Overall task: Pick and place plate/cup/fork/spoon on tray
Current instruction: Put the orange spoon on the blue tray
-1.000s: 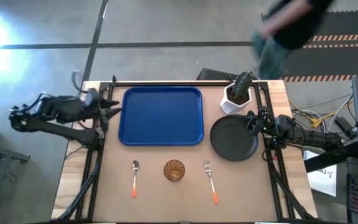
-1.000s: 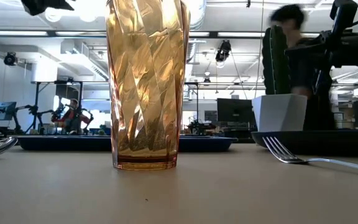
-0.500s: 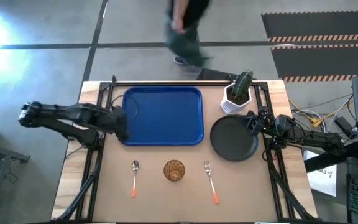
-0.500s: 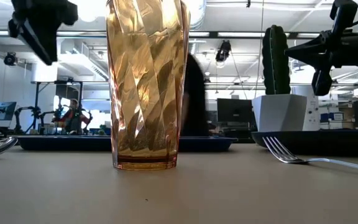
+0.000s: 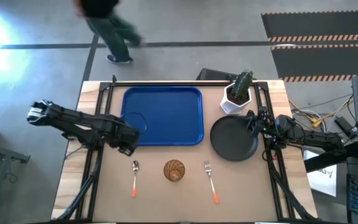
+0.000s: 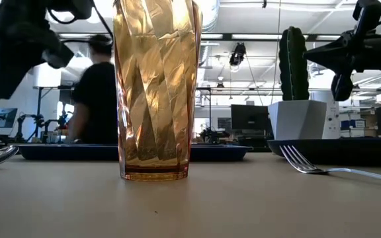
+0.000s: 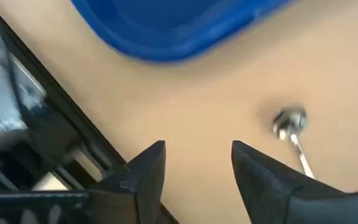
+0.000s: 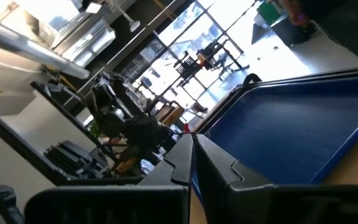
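Note:
The blue tray [image 5: 162,116] lies at the far middle of the table. The black plate [image 5: 234,138] lies to its right. The orange-handled spoon [image 5: 135,177], the amber cup [image 5: 174,170] and the orange-handled fork [image 5: 211,180] stand in a row near the front. My left gripper [image 5: 129,142] is open and empty above the table at the tray's near left corner, just beyond the spoon's bowl [image 7: 289,119]. My right gripper [image 5: 252,124] is shut and hangs over the plate's right rim, above it in the low view [image 6: 336,76].
A white pot with a green cactus [image 5: 238,93] stands behind the plate, close to my right arm. Black frame rails [image 5: 95,155] run along the table's left and right sides. A person [image 5: 104,25] walks on the floor beyond the far edge.
My left gripper has gone from beside the tray's left rim toward the table's near edge and a little right, coming down closer to the spoon. A person has walked from right to left behind the table.

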Controlling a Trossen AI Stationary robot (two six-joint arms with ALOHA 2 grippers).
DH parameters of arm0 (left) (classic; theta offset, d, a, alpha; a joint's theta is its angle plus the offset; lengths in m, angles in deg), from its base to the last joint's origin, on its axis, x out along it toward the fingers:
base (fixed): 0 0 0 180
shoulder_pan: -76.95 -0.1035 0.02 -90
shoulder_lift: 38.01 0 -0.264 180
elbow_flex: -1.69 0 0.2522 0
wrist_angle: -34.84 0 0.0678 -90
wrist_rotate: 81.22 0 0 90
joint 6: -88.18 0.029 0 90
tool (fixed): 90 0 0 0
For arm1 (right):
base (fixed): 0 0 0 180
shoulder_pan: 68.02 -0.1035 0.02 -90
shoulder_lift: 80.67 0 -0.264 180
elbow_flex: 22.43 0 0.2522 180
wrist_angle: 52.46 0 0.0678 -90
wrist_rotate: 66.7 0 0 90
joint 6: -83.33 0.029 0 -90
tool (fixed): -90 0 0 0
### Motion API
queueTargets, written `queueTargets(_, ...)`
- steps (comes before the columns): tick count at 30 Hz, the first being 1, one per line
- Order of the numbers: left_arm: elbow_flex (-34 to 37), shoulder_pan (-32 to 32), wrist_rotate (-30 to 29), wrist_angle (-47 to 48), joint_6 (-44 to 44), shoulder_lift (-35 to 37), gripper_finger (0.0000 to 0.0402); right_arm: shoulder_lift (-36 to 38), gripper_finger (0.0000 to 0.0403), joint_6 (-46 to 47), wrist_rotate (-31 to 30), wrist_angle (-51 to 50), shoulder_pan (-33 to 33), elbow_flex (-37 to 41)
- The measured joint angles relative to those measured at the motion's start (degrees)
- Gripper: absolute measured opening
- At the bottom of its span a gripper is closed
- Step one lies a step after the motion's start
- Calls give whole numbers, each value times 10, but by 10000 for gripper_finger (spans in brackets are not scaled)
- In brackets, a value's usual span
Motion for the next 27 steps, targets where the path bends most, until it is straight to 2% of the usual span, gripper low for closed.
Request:
queueTargets(4, 13, 30, 48, -79, -58, -20, 202, 0, 9, -8, 3, 0, 0, 0)
queueTargets(11, 19, 103, 65, -217, -180, -59, 223, 0, 9, -26, 29, -1, 0, -7)
queueTargets(21, 21, 202, 88, -242, -359, -119, 224, 0, 9, -27, 37, -1, 0, -14)
queueTargets(27, 21, 221, 77, -342, -426, -169, 224, 0, 9, -26, 45, -1, 0, -15)
